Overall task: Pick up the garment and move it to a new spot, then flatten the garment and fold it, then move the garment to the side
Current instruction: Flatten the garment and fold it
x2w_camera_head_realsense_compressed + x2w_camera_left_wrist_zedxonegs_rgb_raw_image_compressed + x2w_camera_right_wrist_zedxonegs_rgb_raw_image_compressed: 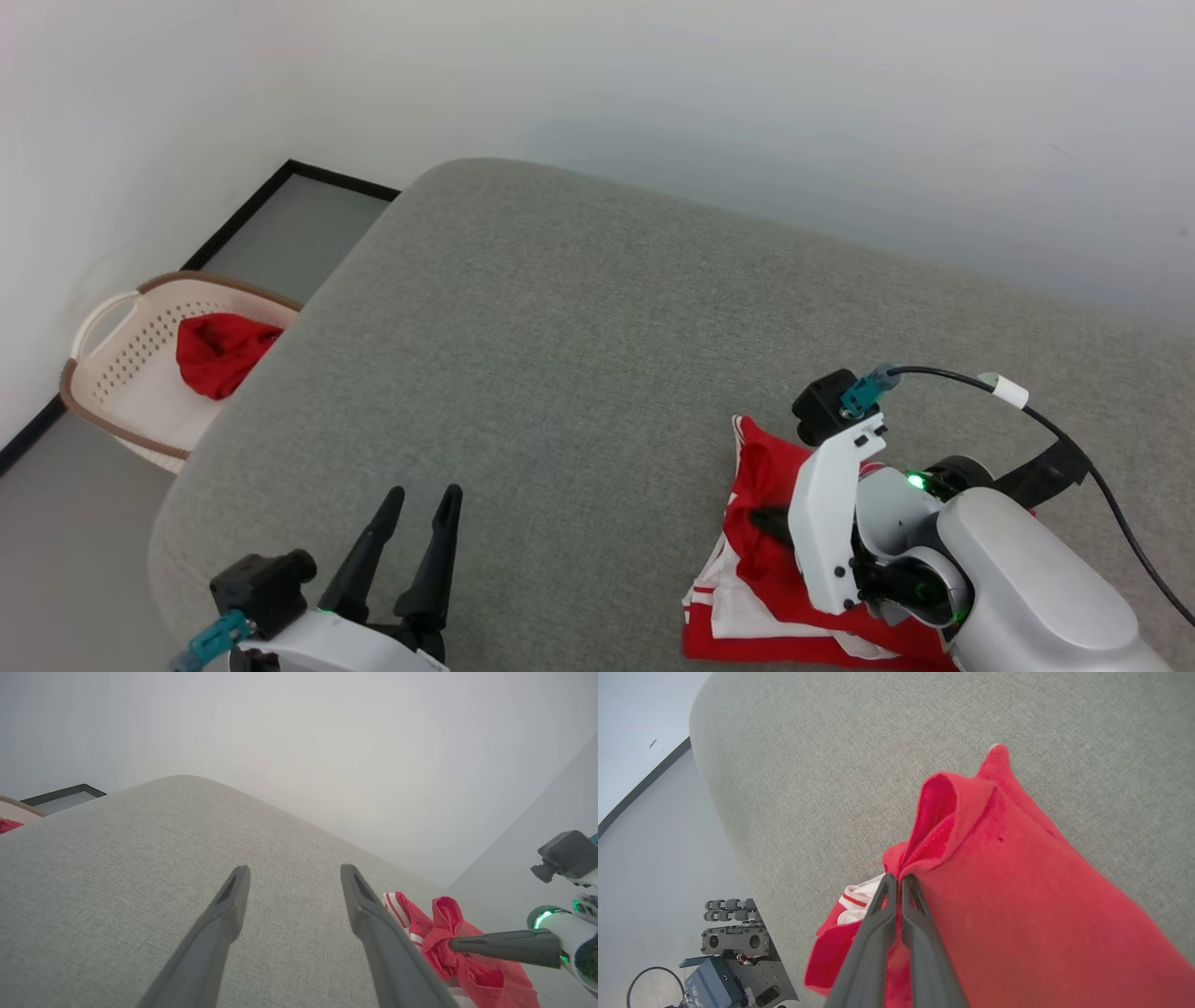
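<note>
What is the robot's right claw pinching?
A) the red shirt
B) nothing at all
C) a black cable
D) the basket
A: the right claw is shut on a bunched fold of the red shirt, which lies on the grey cushion.

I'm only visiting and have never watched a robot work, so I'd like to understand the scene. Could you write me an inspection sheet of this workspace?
Surface: grey fabric pad, with the garment lying on it.
Job's things: red-and-white garment, partly folded at the pad's near right.
Clutter: pale basket on the floor beside the pad, holding a plain red cloth.
Grippers: left gripper open, over bare pad; right gripper shut on a fold of the garment.
Cables: black cable running from the right wrist's camera.
Surroundings: pale wall, grey floor.
</note>
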